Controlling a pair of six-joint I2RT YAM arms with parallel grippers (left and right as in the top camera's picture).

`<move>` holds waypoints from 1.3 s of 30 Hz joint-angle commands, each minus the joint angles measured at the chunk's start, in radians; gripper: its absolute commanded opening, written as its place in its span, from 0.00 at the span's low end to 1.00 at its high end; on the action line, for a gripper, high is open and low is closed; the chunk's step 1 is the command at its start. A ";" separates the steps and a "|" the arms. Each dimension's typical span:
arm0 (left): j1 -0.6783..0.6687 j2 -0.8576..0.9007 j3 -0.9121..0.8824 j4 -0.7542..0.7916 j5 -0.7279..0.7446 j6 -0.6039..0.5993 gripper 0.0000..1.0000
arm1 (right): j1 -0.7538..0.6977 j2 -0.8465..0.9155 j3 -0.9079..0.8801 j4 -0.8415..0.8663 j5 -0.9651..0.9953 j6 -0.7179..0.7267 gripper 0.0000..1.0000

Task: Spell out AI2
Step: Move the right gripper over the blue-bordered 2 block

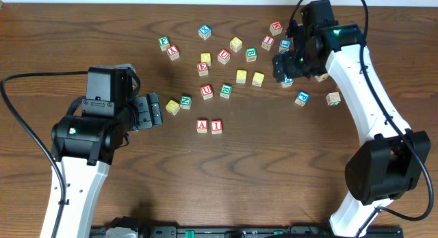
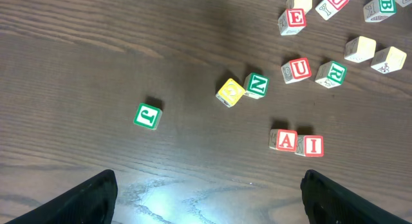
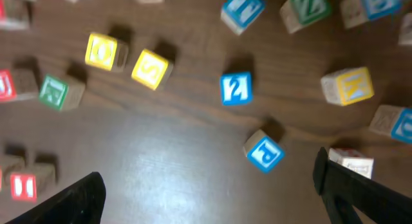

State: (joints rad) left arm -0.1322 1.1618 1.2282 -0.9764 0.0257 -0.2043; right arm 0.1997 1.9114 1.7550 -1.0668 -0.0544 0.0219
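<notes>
A red A block (image 1: 202,125) and a red I block (image 1: 216,126) stand side by side at mid-table; they also show in the left wrist view as the A block (image 2: 285,140) and the I block (image 2: 312,145). A blue 2 block (image 3: 235,88) lies ahead of my right gripper (image 3: 209,195), which is open and empty. In the overhead view that gripper (image 1: 282,67) hovers over the right cluster, with the 2 block (image 1: 287,81) partly hidden at its edge. My left gripper (image 1: 156,111) is open and empty, left of the A block, and also shows in the left wrist view (image 2: 206,198).
Several loose letter blocks are scattered across the back of the table. A blue P block (image 3: 264,153), a yellow K block (image 3: 347,85) and a yellow S block (image 3: 151,68) lie round the 2. A green J block (image 2: 148,116), a yellow block (image 2: 230,93) and a green N block (image 2: 255,85) lie near my left gripper.
</notes>
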 commanded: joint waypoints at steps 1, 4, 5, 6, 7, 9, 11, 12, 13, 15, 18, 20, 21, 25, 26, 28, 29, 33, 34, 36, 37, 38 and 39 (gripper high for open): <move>0.005 -0.006 0.001 -0.003 0.005 0.013 0.89 | 0.011 0.013 0.015 0.033 0.085 0.076 0.99; 0.005 -0.006 0.001 -0.003 0.005 0.013 0.89 | 0.011 0.048 0.015 0.063 0.144 0.098 0.99; 0.005 -0.006 0.001 -0.003 0.005 0.013 0.89 | 0.011 0.068 0.015 0.071 0.154 0.103 0.99; 0.005 -0.006 0.001 -0.003 0.005 0.013 0.89 | 0.011 0.083 0.015 0.077 0.163 0.111 0.99; 0.005 -0.006 0.001 -0.003 0.005 0.013 0.89 | 0.011 0.103 0.015 0.084 0.166 0.113 0.99; 0.005 -0.006 0.001 -0.003 0.005 0.013 0.89 | 0.011 0.156 0.018 0.091 0.164 0.112 0.99; 0.005 -0.006 0.001 -0.003 0.005 0.013 0.89 | 0.011 0.193 0.018 0.085 0.163 0.111 0.99; 0.005 -0.006 0.001 -0.003 0.005 0.013 0.89 | 0.011 0.205 0.019 0.082 0.155 0.101 0.99; 0.005 -0.006 0.001 -0.003 0.005 0.013 0.89 | 0.011 0.214 0.020 0.078 0.149 0.095 0.99; 0.005 -0.006 0.001 -0.003 0.005 0.013 0.89 | 0.011 0.227 0.024 0.064 0.149 0.093 0.99; 0.005 -0.006 0.001 -0.003 0.005 0.013 0.89 | 0.011 0.227 0.031 0.059 0.149 0.093 0.99; 0.005 -0.006 0.001 -0.003 0.005 0.013 0.89 | 0.011 0.227 0.033 0.061 0.146 0.093 0.99; 0.005 -0.006 0.001 -0.003 0.005 0.013 0.89 | 0.011 0.227 0.033 0.062 0.130 0.093 0.99; 0.005 -0.006 0.001 -0.003 0.005 0.013 0.89 | 0.011 0.228 0.033 0.061 0.114 0.093 0.85; 0.005 -0.006 0.001 -0.003 0.005 0.013 0.89 | 0.011 0.228 0.033 0.060 0.114 0.093 0.81; 0.005 -0.006 0.001 -0.003 0.005 0.013 0.89 | 0.011 0.228 0.033 0.057 0.103 0.093 0.74; 0.005 -0.006 0.001 -0.003 0.005 0.013 0.89 | 0.011 0.228 0.033 0.058 0.095 0.093 0.73; 0.005 -0.006 0.001 -0.003 0.005 0.013 0.89 | 0.011 0.234 0.033 0.068 0.095 0.094 0.70; 0.005 -0.006 0.001 -0.003 0.005 0.013 0.89 | 0.011 0.237 0.033 0.069 0.095 0.094 0.70; 0.005 -0.006 0.001 -0.003 0.005 0.013 0.89 | 0.011 0.259 0.033 0.077 0.090 0.094 0.71; 0.005 -0.006 0.001 -0.003 0.005 0.013 0.89 | 0.011 0.269 0.033 0.080 0.082 0.094 0.71; 0.005 -0.006 0.001 -0.003 0.005 0.013 0.89 | 0.011 0.279 0.033 0.082 0.077 0.094 0.71; 0.005 -0.006 0.001 -0.003 0.005 0.013 0.89 | 0.011 0.286 0.033 0.084 0.074 0.095 0.71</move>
State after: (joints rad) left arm -0.1322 1.1618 1.2282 -0.9768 0.0257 -0.2039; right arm 0.2024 2.1529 1.7683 -0.9874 0.0395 0.1146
